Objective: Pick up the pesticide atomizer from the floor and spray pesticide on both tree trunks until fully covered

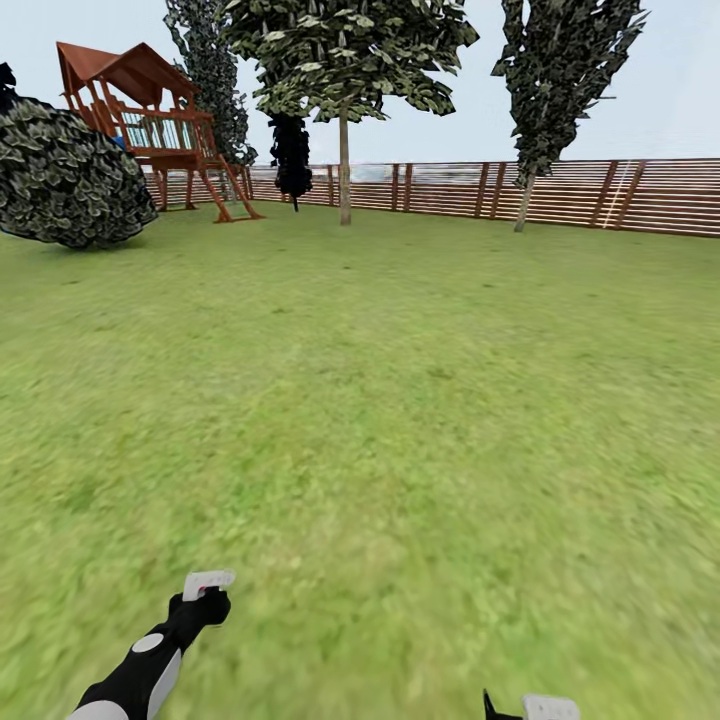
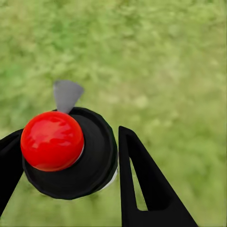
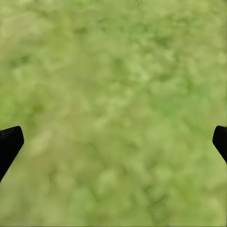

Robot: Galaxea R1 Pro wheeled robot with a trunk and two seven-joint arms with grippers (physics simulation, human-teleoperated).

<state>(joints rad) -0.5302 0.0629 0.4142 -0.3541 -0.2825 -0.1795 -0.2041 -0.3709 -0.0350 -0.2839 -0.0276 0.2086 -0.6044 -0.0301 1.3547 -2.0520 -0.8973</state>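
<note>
- The left gripper (image 1: 205, 592) reaches forward low at the near left of the lawn (image 1: 400, 400), its black-and-white forearm (image 1: 140, 670) angled up from the bottom edge of the head view.
- Its jaws are closed around the pesticide atomizer (image 1: 208, 580), which is mostly hidden in the head view.
- From the left wrist camera, the atomizer (image 2: 71, 151) appears as a round black body with a glossy red ball on top and a grey trigger tab, sitting between the two black fingers (image 2: 142, 189) above the blurred grass (image 2: 165, 56).
- The right gripper (image 1: 530, 708) barely enters at the near right; in the right wrist view its black fingertips (image 3: 9, 144) sit at opposite edges, the jaws spread wide over bare grass (image 3: 113, 113).
- Far across the garden, a brown slat fence (image 1: 560, 195) runs behind leafy trees (image 1: 345, 60), with a wooden play tower (image 1: 150, 120) and a dark bush (image 1: 65, 175) at far left.
</note>
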